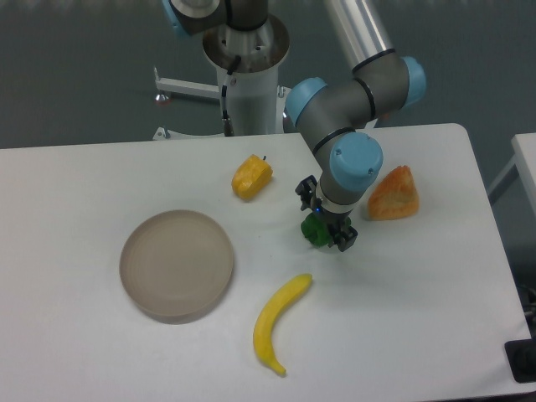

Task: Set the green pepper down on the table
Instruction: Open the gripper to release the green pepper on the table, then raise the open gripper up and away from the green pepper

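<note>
Right of the plate (177, 264), your gripper (328, 233) clamps the pepper (314, 230) low over the table (419, 318); you're placing, so release next.

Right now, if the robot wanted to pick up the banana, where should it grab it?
Probably around the middle of the banana, coming straight down from above. It lies flat on the table, curved, with bare space on both long sides, so the fingers could close across its narrow width. The tips are thinner and might slip. The gripper is busy at the green pepper now.

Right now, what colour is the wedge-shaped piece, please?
Orange, seen in the fixed camera view: the wedge-shaped piece.
</note>
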{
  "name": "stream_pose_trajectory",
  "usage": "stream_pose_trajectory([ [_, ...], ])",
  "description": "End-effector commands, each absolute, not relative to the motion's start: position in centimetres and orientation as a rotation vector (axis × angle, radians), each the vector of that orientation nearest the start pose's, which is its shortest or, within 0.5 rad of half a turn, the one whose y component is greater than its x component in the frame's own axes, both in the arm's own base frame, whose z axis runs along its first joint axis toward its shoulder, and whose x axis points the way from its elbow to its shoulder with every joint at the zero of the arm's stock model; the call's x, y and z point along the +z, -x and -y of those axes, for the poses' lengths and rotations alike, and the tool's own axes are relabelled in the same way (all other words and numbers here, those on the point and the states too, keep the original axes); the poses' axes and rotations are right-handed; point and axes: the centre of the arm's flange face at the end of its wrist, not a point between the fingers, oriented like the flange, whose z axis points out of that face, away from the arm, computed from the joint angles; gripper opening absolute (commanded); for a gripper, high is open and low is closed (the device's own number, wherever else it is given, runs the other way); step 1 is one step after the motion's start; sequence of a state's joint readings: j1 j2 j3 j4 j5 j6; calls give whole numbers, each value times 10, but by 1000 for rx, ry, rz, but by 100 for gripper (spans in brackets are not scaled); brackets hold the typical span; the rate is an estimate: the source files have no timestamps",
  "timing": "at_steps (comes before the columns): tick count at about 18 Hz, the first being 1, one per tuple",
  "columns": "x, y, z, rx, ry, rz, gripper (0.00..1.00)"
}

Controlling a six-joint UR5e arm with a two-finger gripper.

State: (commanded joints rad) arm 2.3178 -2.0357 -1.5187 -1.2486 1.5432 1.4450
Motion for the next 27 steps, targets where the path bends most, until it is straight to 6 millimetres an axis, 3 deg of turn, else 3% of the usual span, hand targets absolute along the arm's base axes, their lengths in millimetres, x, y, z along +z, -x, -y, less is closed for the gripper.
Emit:
stream_pose_trajectory([
  [8, 364, 383, -565, 76, 2898, -1074, 100],
  [12, 386, 405, -552, 21, 2882, -1170, 100],
  [15, 393, 414, -546, 27, 2879, -1170, 100],
  [27, 382, 410, -546, 2, 2881, -1181, 100],
])
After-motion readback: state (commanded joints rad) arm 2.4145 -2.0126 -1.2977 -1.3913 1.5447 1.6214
